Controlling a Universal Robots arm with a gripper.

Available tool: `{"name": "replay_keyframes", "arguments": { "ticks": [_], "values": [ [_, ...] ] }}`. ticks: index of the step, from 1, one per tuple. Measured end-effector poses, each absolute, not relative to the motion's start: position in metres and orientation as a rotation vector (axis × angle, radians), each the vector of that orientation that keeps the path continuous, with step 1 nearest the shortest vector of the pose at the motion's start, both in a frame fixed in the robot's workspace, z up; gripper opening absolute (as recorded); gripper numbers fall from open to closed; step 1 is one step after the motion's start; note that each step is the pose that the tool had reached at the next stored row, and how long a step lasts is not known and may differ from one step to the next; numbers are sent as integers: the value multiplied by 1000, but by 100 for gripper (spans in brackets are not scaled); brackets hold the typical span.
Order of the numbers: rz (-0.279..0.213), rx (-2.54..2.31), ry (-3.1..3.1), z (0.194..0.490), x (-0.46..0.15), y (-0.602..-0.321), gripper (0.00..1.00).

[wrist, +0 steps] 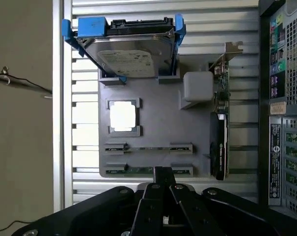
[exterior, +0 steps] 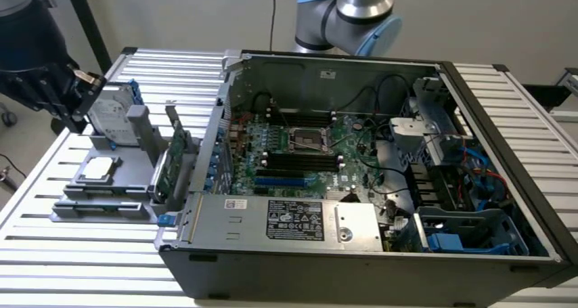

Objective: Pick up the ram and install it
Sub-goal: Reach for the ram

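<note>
Hovers with gripper (wrist: 161, 170) fingers pressed together over the grey holder (wrist: 158, 118). Sits nearest the ram (wrist: 133, 170), lying in its slot.

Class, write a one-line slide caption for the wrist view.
Shut jaws poised over the thin green ram stick in a grey plastic parts tray.

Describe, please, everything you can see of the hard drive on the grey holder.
The hard drive is a silver metal box with a pale printed label, clipped in a blue plastic carrier. It stands propped at a tilt in slots at one end of the grey holder. Nothing else touches it.
</note>
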State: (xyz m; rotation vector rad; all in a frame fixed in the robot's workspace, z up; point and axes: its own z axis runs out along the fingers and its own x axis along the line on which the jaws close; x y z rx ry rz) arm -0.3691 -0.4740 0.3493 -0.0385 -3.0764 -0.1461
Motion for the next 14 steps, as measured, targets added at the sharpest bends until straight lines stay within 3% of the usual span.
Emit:
{"name": "replay_keyframes", "arguments": {
  "ticks": [14],
  "values": [
    [-141,-2,-3060,338,-381,-479,11]
  ]
}}
